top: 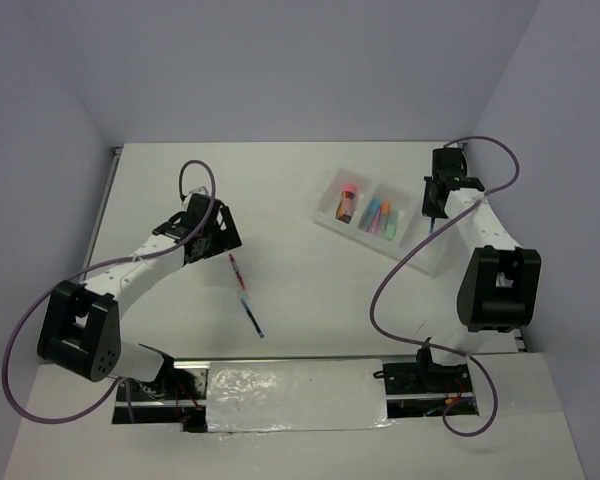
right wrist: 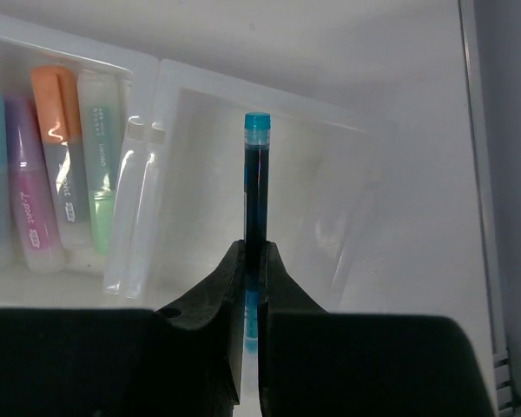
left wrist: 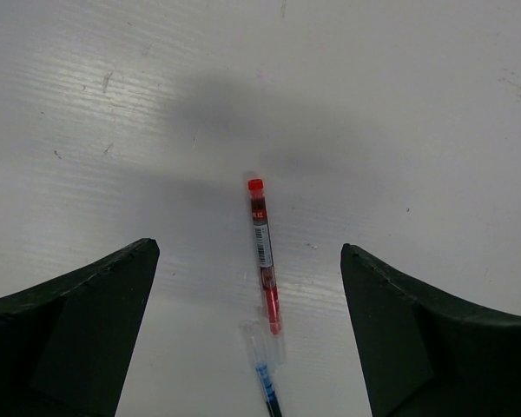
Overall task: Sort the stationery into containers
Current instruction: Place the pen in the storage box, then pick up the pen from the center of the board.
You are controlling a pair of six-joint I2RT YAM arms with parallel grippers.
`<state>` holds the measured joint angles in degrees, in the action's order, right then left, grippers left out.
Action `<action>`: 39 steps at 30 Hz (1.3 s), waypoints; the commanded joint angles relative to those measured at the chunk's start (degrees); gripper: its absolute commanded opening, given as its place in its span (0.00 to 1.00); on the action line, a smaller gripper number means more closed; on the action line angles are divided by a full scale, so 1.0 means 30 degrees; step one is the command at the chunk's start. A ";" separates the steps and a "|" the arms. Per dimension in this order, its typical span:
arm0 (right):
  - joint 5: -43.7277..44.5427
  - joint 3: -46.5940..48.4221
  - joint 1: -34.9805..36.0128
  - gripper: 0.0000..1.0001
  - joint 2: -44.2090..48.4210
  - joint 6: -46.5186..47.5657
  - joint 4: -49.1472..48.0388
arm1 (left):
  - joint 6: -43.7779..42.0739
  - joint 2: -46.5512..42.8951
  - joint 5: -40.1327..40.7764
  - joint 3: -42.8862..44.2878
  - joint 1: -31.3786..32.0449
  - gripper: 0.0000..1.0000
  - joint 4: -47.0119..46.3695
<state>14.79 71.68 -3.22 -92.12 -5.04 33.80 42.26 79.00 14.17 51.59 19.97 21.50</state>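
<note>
Three pale walls [top: 300, 70], white table [top: 310, 290]; left fingers [left wrist: 69, 330] spread, right fingers [right wrist: 210, 306] clamp pen [right wrist: 255, 178].

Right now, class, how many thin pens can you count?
3. A red pen and a dark-blue pen lie end to end on the table; a teal-capped pen is clamped in the right gripper over the tray's empty compartment. Others may be hidden.

Markers [top: 380, 216] in tray [top: 323, 206] middle compartment; two pens [top: 236, 271] on table [top: 310, 300], leftward.
</note>
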 commanded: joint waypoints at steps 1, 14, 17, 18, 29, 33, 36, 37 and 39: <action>-0.1090 -0.0043 -0.0156 0.08 0.0852 0.2373 -0.0983 | 0.0354 0.0764 -0.0388 0.0673 0.0083 0.99 -0.0427; -0.2115 0.1213 -0.0068 0.33 -0.1462 0.2940 -0.0166 | 0.1089 0.2259 -0.0389 0.0937 0.0171 0.99 -0.0135; -0.1737 0.1097 0.0020 0.99 -0.1346 0.2588 0.0012 | 0.1206 0.2347 -0.0535 0.0937 0.0317 0.99 -0.0192; -0.1677 0.1155 0.0049 1.00 -0.1258 0.2530 0.0128 | 0.1322 0.2377 -0.0564 0.0908 0.0346 0.99 -0.0222; -0.0539 0.0426 0.3884 1.00 0.4276 0.0715 -0.0251 | 0.3138 0.3312 0.0929 0.1288 0.1606 0.93 0.0130; -0.0709 -0.0015 0.5116 0.89 0.6148 0.0040 -0.0251 | 0.3754 0.4543 0.1573 0.1728 0.2045 0.85 0.0628; -0.1556 -0.0600 0.5849 0.84 0.7703 -0.0400 -0.0572 | 0.4105 0.5857 0.1574 0.1786 0.2075 0.78 0.0452; -0.1792 -0.0834 0.5995 0.83 0.8142 -0.0488 -0.0748 | 0.4165 0.6124 0.1574 0.1816 0.2075 0.75 0.0452; -0.2553 -0.1246 0.6230 0.76 0.9340 -0.0752 -0.1042 | 0.4311 0.6855 0.1486 0.1845 0.2221 0.65 0.0306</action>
<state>9.78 69.45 14.41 -68.01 -5.08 33.04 53.04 96.79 17.93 56.21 26.17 22.65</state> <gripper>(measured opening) 0.774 0.682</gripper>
